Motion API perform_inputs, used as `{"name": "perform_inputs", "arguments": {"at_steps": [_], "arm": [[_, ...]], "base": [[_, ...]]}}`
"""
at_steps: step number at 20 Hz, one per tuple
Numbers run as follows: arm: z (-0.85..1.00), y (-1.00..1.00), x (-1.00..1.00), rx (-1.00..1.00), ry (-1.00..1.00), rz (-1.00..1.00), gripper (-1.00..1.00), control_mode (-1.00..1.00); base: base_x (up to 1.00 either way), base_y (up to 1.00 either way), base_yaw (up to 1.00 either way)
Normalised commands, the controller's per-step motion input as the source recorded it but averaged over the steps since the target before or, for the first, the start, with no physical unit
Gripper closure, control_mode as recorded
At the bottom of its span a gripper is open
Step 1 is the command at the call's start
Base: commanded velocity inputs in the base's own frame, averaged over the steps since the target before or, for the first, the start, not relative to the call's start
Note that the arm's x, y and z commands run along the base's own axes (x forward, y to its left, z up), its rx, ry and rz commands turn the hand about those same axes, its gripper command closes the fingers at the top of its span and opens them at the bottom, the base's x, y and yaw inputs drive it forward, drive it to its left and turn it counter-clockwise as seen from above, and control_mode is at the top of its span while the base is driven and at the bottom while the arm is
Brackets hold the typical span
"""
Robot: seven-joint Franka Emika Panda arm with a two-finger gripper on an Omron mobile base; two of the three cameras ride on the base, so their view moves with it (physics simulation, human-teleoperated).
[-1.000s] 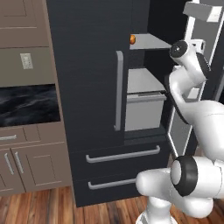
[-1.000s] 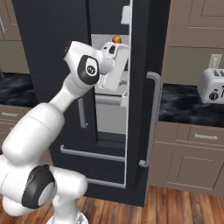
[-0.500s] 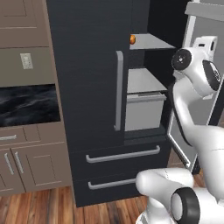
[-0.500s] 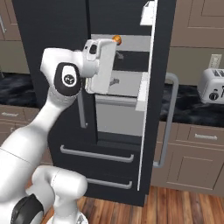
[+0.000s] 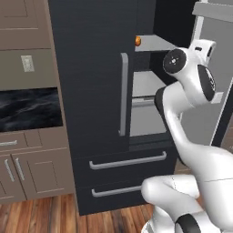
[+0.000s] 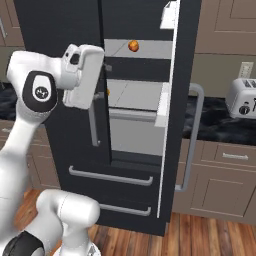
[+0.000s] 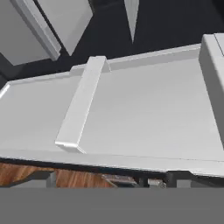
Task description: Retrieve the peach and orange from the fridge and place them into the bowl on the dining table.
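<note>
The tall black fridge (image 6: 135,60) stands open; a small round fruit (image 6: 133,46) sits upper middle; gripper fingers spread wide.

toaster (image 6: 242,97): white, right edge of right base view — sits on the dark counter
counter (image 6: 220,125): black marble top, right of frame, above the brown drawers
countertop (image 5: 27,109): black white-veined panel, left middle of left base view
lower cabinets (image 5: 27,170): brown, grey bar handles, lower left of left base view
wall outlet (image 5: 27,63): pale plate, upper left — a second one (image 6: 245,69) above the toaster
upper cabinets (image 6: 227,25): brown, upper right of right base view
floor (image 5: 45,214): wood planks, reddish brown, bottom of frame
</note>
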Motion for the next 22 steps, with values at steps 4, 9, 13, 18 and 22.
{"name": "perform_inputs", "arguments": {"at_steps": [4,9,13,18,22], "arm": [[-0.06,0.84,-0.47,0.47,-0.24,0.0,-1.0,-1.0],[-0.77,0.64,-0.5,0.56,-0.51,0.09,-1.0,-1.0],[-0.97,0.37,-0.2,0.6,-0.52,0.16,-1.0,-1.0],[-0.46,0.36,0.01,0.69,-0.25,0.08,-1.0,-1.0],[0.01,0.31,0.07,0.64,-0.02,0.03,-1.0,-1.0]], "base": [[0.0,0.0,0.0],[0.0,0.0,0.0],[0.0,0.0,0.0],[0.0,0.0,0.0],[0.0,0.0,0.0]]}}
